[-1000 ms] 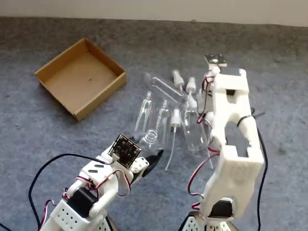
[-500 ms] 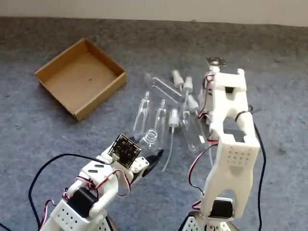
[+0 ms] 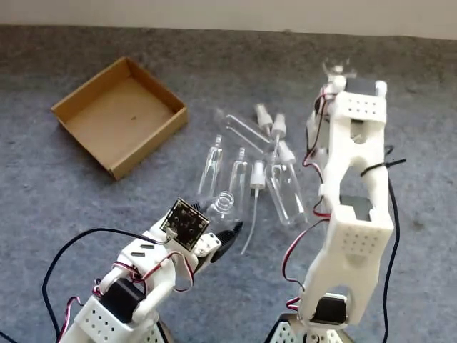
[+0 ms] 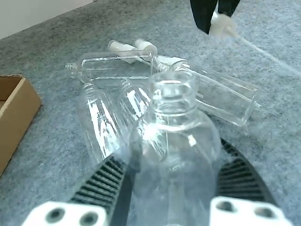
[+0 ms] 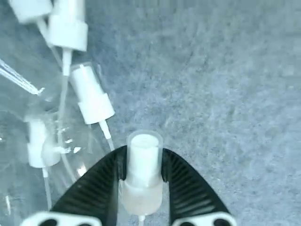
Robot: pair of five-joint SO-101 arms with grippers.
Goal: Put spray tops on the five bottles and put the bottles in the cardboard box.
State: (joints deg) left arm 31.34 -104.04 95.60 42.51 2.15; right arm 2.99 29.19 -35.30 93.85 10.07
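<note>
Bottle [image 4: 174,136], clear and uncapped, is clamped between the left jaws, neck pointing away from them. Right jaws grip a white spray top [image 5: 141,165]. More bottles [image 3: 285,189] and spray tops [image 3: 278,126] lie on the carpet [image 3: 214,57] between the two sets of jaws. Cardboard box [image 3: 146,153] sits well apart from both.

Two arms of white printed plastic.
Left arm [image 3: 136,286] carried black servo blocks, a looping black cable [image 3: 64,257], red-and-white wires and a square dark camera board [image 3: 187,224].
Right arm [image 3: 353,214] had perforated panels [image 3: 357,243] and red, white and black leads.
Left pincer [image 4: 171,155] and right pincer [image 5: 141,160] bore black ribbed jaws on white mounts with screw holes.
</note>
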